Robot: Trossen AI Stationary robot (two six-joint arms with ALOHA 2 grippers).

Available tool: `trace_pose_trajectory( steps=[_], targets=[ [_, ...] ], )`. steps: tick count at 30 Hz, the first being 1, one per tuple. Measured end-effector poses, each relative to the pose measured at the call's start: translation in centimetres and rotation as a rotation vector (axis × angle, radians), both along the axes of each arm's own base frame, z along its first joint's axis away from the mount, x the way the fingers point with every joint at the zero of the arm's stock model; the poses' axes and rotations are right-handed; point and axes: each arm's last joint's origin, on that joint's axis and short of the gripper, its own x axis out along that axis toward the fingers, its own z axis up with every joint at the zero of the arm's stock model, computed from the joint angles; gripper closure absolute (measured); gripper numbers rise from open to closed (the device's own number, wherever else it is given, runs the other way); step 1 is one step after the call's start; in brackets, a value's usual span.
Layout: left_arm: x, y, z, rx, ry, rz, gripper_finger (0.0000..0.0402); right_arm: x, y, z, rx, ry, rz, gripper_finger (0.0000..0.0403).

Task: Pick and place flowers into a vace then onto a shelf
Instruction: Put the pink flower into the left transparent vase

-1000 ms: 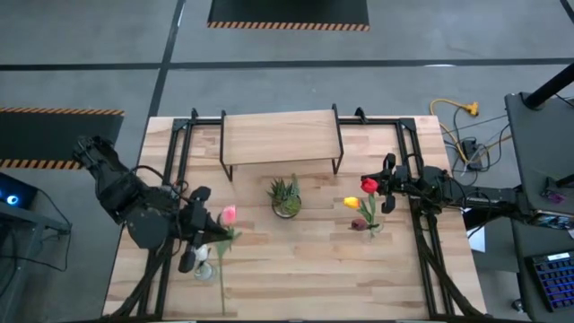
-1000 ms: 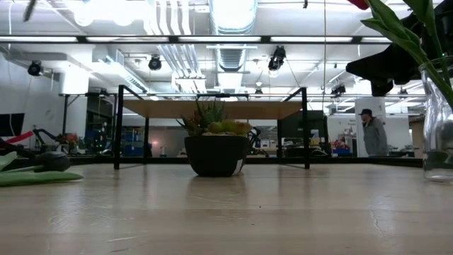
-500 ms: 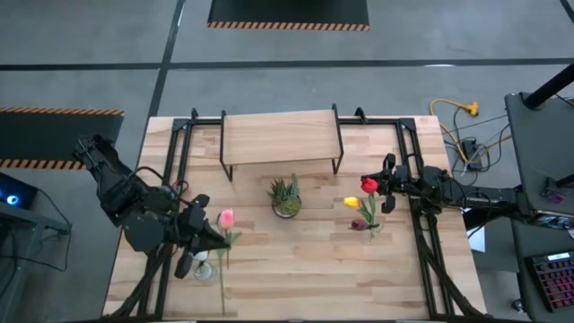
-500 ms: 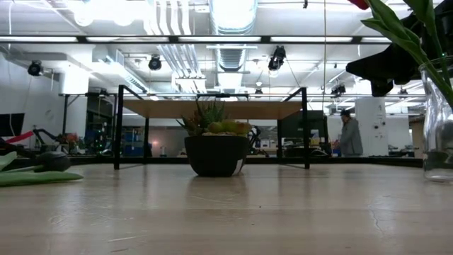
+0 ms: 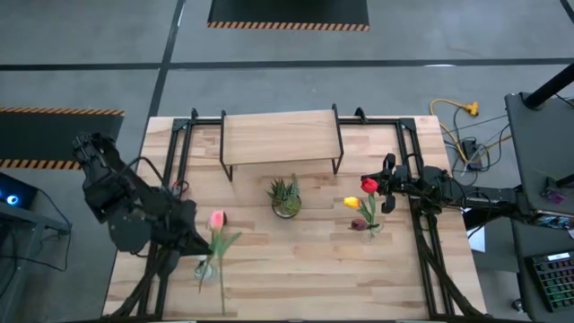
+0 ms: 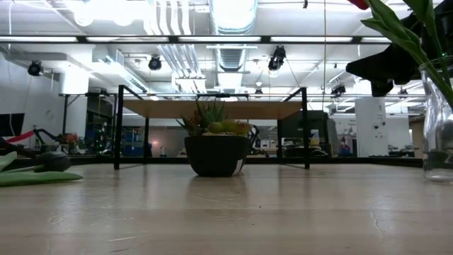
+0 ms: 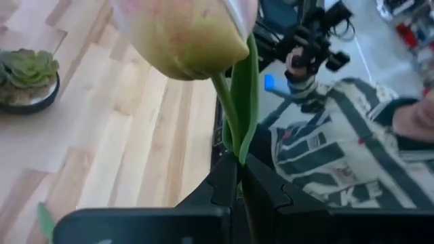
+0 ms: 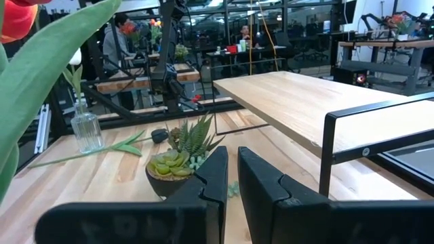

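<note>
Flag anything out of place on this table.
One loose flower lies flat on the table beside the small glass vase, not in it. The left claw grips a pink tulip by its stem. Nothing looks spilled or broken.

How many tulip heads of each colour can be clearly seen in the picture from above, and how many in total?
pink tulip: 1
red tulip: 1
yellow tulip: 1
dark maroon tulip: 1
Total: 4
A pale shape just below the pink tulip is too small to name, so it is not counted.
</note>
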Motion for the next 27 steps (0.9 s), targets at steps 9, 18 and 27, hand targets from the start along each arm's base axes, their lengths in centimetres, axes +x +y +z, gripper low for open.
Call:
trace_pose_trajectory(
  steps=[9, 18, 27],
  targets=[
    [-1.2, -1.5, -1.1, 0.16, -0.034, -0.158, 0.0401, 0.0, 0.0, 0.0, 0.0, 0.0, 0.0, 0.0374],
    [-1.7, -1.7, -1.7, 0.305, -0.056, -0.237, 0.0401, 0.0, 0.0, 0.0, 0.0, 0.0, 0.0, 0.0374],
    [-1.7, -1.6, -1.9, 0.37, -0.076, -0.255, 0.0401, 0.0, 0.0, 0.0, 0.0, -0.001, 0.0, 0.0374]
  ],
)
